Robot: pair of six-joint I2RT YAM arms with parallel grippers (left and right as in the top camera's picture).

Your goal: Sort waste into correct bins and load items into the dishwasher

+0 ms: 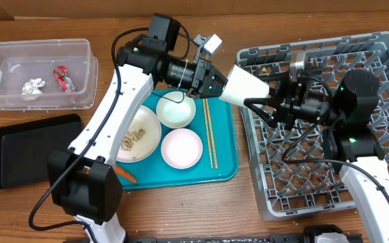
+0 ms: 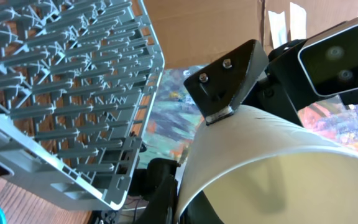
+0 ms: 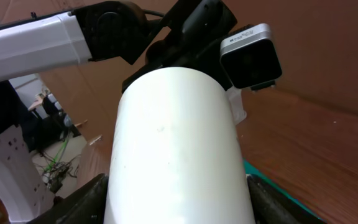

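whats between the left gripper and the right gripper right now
A white tapered cup, on its side in mid-air: the left gripper grips its rim, and the right gripper flanks its narrow end. Clearest in the overhead view.

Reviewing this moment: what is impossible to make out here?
- Right wrist view: the white cup fills the lower middle of the frame and the bottom edge cuts off the right fingers, so their grip is unclear.
- Left wrist view: the cup wall hides any finger inside it.
- Overhead: scraps on the plate are too small to name; the left arm covers the plate's edge.
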